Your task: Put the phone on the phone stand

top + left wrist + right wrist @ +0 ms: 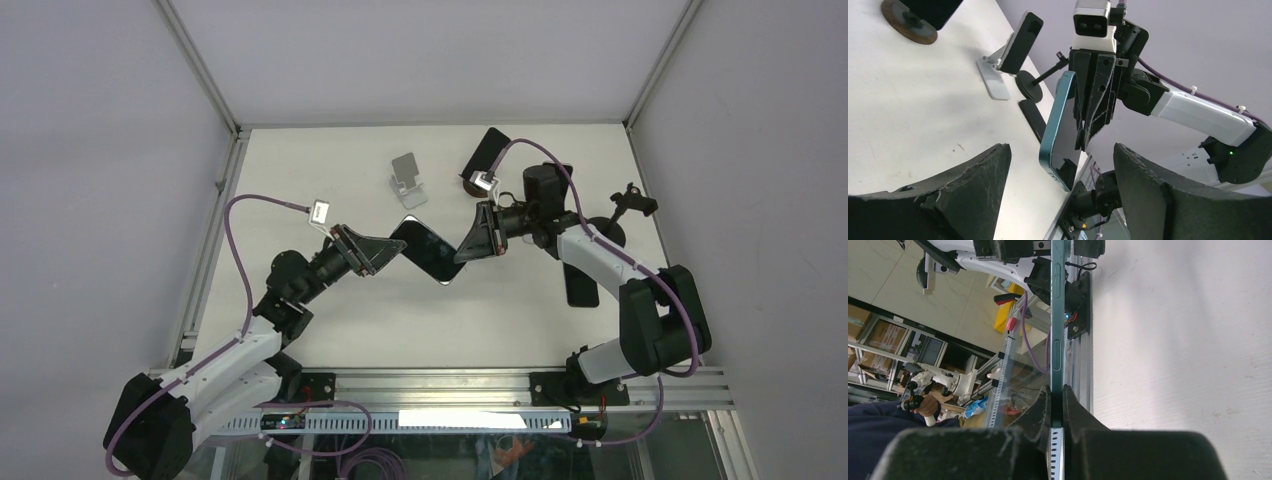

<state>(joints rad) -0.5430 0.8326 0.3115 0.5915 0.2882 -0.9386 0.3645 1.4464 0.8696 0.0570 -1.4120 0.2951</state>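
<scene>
Teal phone sits clamped edge-on between the right jaws.

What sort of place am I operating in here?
Likely a robotics lab cell: white table boxed in by panels on aluminium framing, with storage shelving and more robot hardware beyond it.

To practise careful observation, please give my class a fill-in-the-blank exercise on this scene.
1. The right gripper is ___ on the phone.
2. The left gripper is ___, its fingers wide apart.
3. The silver phone stand is ___: nothing rests on it.

Missing words: shut; open; empty.
</scene>
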